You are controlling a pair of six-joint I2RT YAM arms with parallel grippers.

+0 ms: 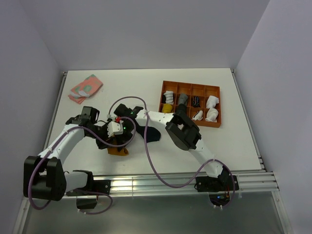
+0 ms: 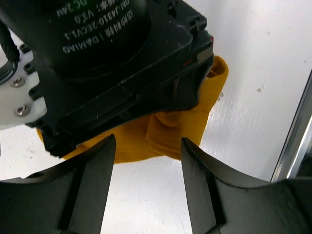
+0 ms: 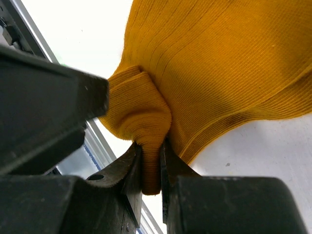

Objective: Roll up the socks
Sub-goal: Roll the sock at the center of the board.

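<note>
While right gripper (image 3: 151,152) pinches it, mustard sock (image 3: 219,63) bunches.

The left arm (image 1: 63,140) and right arm (image 1: 202,155) are white with chunky black joints, each trailing a looping purple-grey cable (image 1: 151,165). Close in now: a black motor housing (image 2: 97,48) printed DAMIAO in white (upside down from here), silver screws (image 2: 22,110) on a white bracket (image 2: 12,95), and the left gripper (image 2: 147,141) has matte black fingers (image 2: 92,185).

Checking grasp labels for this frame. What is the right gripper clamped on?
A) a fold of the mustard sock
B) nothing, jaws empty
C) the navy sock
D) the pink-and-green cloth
A: the right wrist view shows the right gripper with its jaws closed on a bunched fold of the mustard sock.
</note>
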